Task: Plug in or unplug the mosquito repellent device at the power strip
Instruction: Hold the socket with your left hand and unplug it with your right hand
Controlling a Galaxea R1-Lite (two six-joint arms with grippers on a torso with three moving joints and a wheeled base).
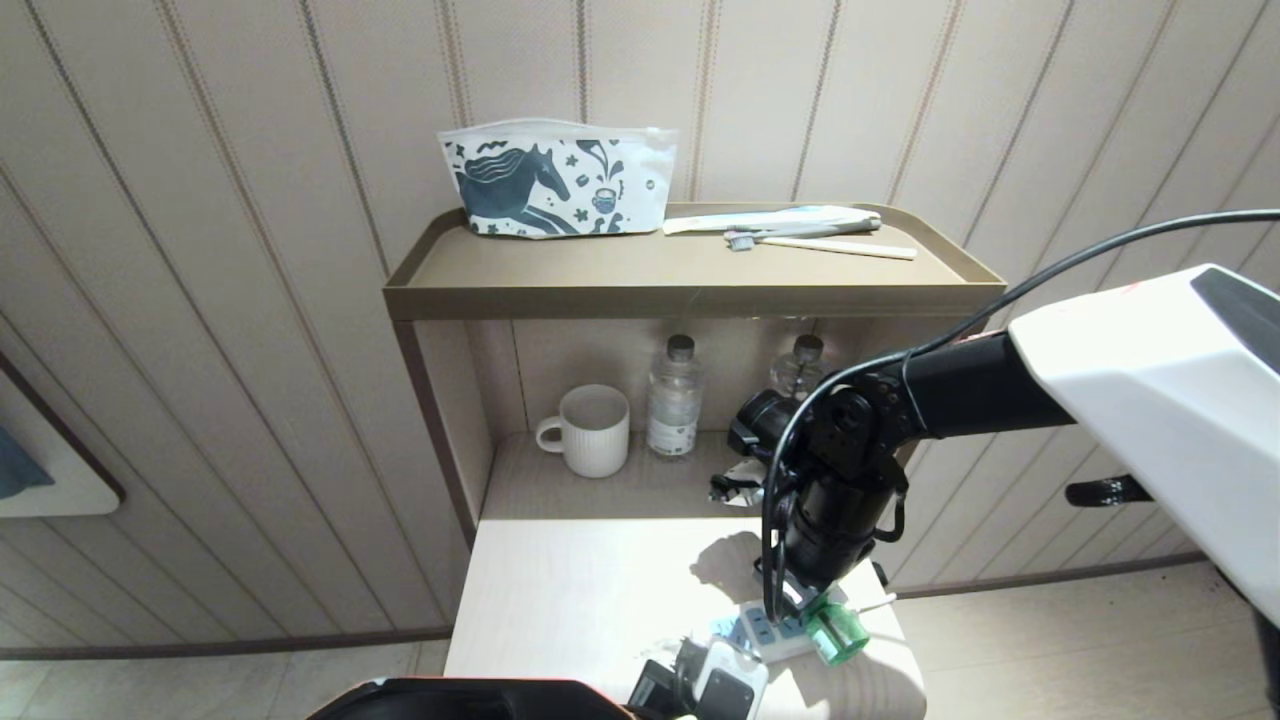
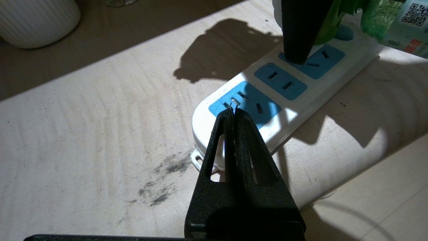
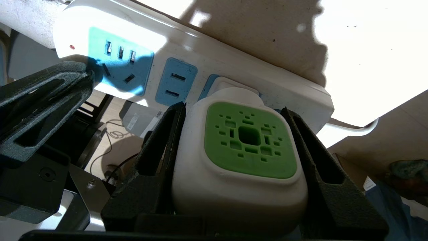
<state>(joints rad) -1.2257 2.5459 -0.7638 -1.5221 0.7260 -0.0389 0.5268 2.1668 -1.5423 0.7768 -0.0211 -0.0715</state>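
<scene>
The white power strip [image 1: 765, 632] lies near the front right corner of the pale table [image 1: 580, 600]. The mosquito repellent device [image 3: 249, 140], white with a green vented top, sits against the socket face farthest from the strip's rounded end; its prongs are hidden. My right gripper [image 3: 234, 110] comes down from above and is shut on the device's head, one finger on each side. The device's green bottle [image 1: 838, 632] sticks out toward the table edge. My left gripper [image 2: 234, 110] is shut and empty, its tips resting on the socket face at the rounded end of the power strip [image 2: 281, 80].
A ribbed white mug [image 1: 590, 430] and two clear water bottles [image 1: 673, 400] stand in the lower shelf behind. A horse-print pouch [image 1: 555, 180] and a toothbrush [image 1: 820, 240] lie on the upper shelf. The strip's white cord [image 3: 354, 127] runs off the table's right edge.
</scene>
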